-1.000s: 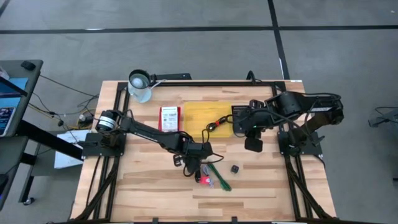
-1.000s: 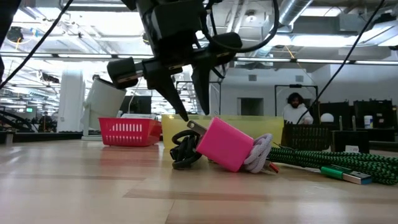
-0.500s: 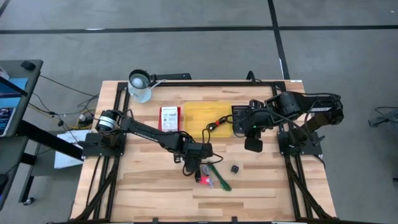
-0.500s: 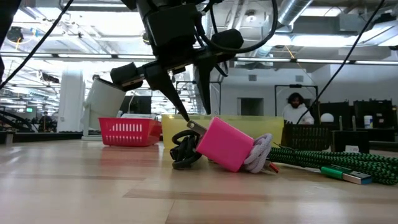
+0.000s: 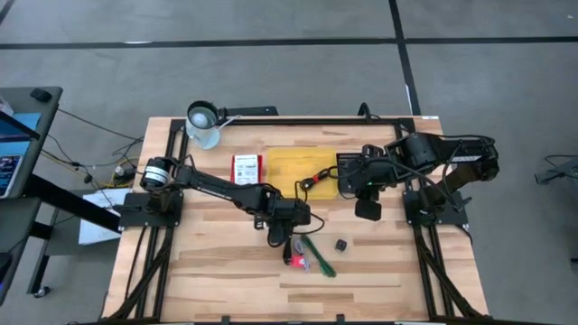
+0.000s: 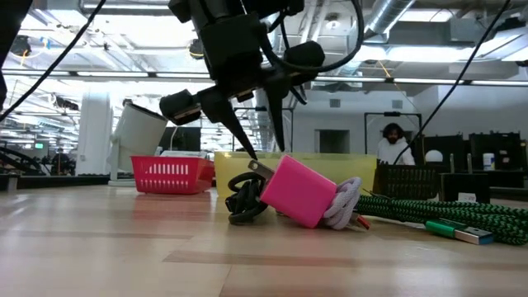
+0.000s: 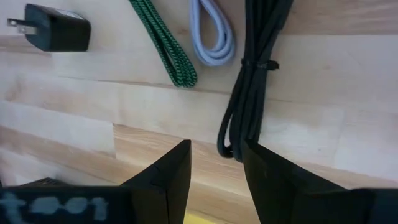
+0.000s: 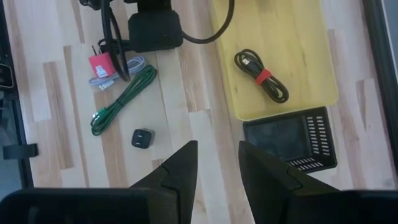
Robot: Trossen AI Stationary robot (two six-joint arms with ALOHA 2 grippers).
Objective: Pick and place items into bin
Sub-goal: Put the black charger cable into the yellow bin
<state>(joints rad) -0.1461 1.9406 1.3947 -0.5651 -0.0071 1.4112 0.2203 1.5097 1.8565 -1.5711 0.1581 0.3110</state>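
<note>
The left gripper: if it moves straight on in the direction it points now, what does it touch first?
Most likely the black cable bundle, lying just ahead of the open left gripper. Depth is unclear, so the bare wooden table beside it is also possible.

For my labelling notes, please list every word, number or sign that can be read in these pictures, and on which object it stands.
None can be read.
Red basket: a white label with print inside, too small to read.
Left hand: pale marks on its housing, too blurred to read.
</note>
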